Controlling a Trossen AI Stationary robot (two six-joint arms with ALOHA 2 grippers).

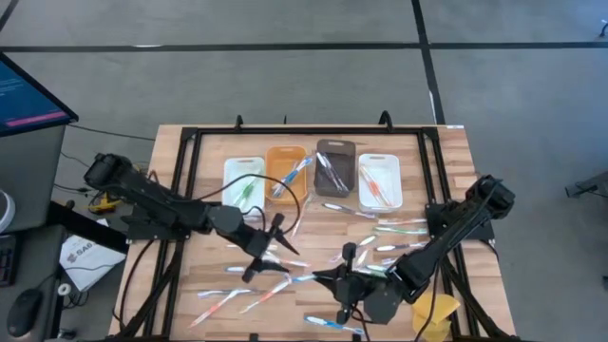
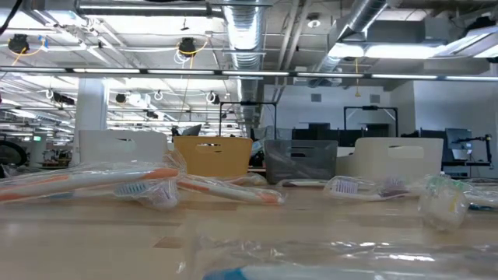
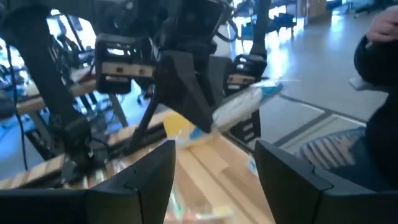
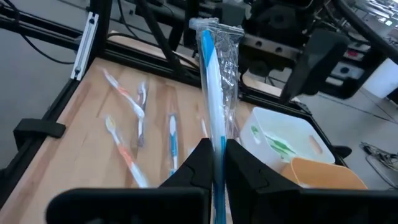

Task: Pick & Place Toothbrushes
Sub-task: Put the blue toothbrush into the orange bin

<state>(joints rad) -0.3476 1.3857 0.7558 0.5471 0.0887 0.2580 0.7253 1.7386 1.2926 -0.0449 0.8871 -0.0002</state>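
Blue and white, the wrapped toothbrush (image 4: 214, 68) sits pinched tight between the two dark fingers of the right gripper (image 4: 216, 163), and it sticks straight out from them in its clear plastic sleeve. From above, the right gripper (image 1: 334, 277) is over the front middle of the wooden table (image 1: 218, 275), with the blue toothbrush (image 1: 302, 278) poking out to the left side of the picture. The left gripper (image 1: 269, 249) is just beside it, a little farther back, and its two dark fingers (image 3: 143, 180) are spread wide with nothing between them. In the left wrist view, the right gripper (image 3: 186, 93) and its toothbrush (image 3: 245, 106) are right in front.

Four small bins stand in a row at the back of the table: a white bin (image 1: 244, 180) with a green toothbrush in it, an orange bin (image 1: 286, 171), a dark grey bin (image 1: 334, 166) and another white bin (image 1: 379, 180) with orange ones in it. Many more wrapped toothbrushes (image 1: 399, 228) lie loose on the wood, some near the right side and some (image 1: 228, 299) at the front left. A yellow lump (image 1: 439, 313) sits at the front right corner.
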